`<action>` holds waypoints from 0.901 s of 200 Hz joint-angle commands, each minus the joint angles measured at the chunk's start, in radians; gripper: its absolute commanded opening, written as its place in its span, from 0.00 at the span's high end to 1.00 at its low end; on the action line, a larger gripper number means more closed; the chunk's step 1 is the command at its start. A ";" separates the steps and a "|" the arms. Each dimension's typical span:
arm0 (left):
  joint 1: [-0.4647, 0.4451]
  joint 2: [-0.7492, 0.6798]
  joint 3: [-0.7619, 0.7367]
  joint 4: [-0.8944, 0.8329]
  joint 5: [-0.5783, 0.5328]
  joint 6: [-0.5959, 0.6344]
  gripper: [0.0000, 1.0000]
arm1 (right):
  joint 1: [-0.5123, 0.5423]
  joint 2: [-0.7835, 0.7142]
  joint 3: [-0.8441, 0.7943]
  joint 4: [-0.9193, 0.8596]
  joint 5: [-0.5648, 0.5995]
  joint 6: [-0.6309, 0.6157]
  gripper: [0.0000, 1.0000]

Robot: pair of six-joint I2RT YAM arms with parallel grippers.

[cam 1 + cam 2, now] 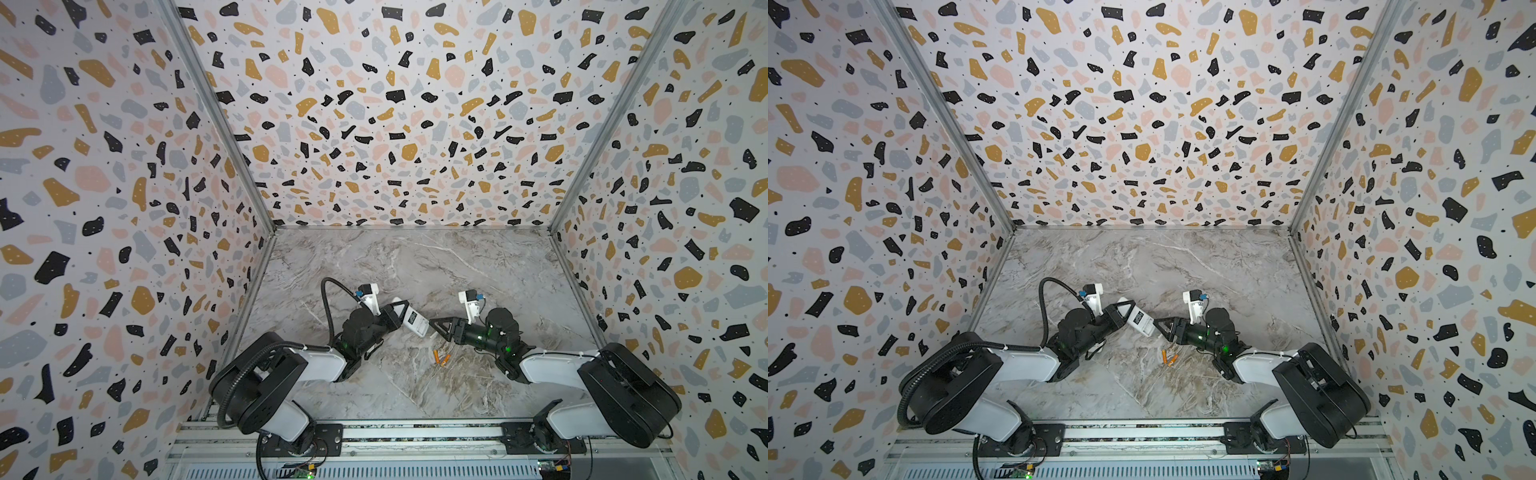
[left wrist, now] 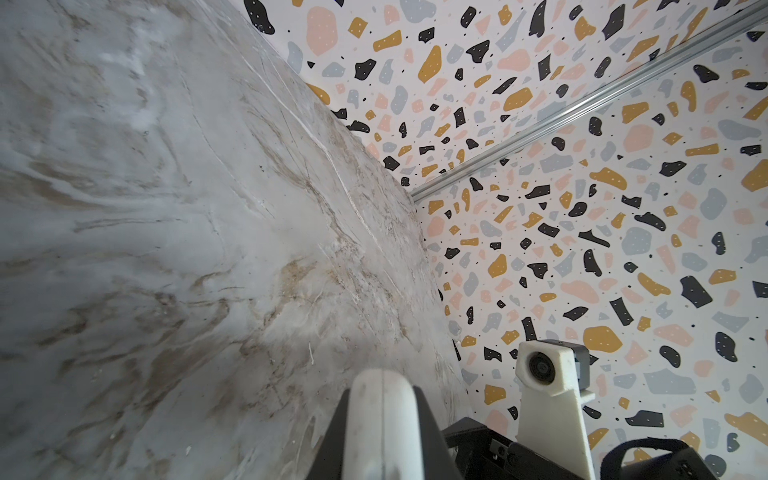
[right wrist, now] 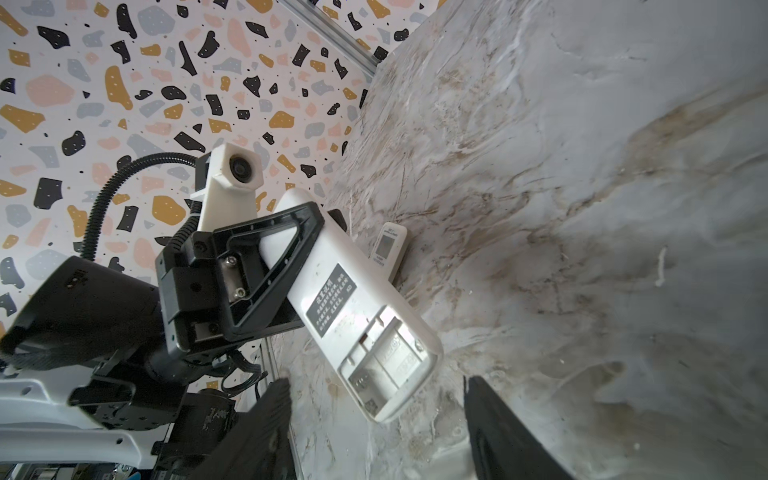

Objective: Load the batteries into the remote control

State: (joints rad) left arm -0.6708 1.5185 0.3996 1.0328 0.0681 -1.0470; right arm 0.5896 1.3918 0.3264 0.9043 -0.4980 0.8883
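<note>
In both top views, white remote control (image 1: 417, 323) (image 1: 1140, 323) clamped near its upper end in the left gripper (image 1: 400, 311) (image 1: 1122, 311), slanting over the marble table (image 1: 457, 266). Just beside its lower end, right gripper (image 1: 435, 324) (image 1: 1160, 326), tips pointing at it. Nearer the arm bases, well clear of both, two orange batteries (image 1: 436, 356) (image 1: 1164, 356) lying close together on the marble. From the left wrist, only the remote's rounded white end (image 2: 380, 415) between dark fingers (image 2: 330, 449), with the right arm's camera mount (image 2: 548, 374) beyond. From the right wrist, open battery bay (image 3: 384, 365) turned to the lens, left finger frame crossing the remote's back above a dark label (image 3: 331, 300); right fingers (image 3: 266, 419) spread wide either side of the bay end, gripping nothing. Behind, partly hidden by the held remote, a second small remote (image 3: 388, 247) flat on the table.
</note>
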 commanded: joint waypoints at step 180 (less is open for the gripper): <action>0.103 -0.312 -0.070 -0.290 0.119 0.156 1.00 | 0.316 -0.079 0.429 -1.167 0.560 -0.372 0.47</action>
State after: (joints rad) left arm -0.6006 1.2602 0.3733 0.7631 0.1459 -0.9169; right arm 0.8806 1.2404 0.6724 -0.0635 -0.0181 0.5499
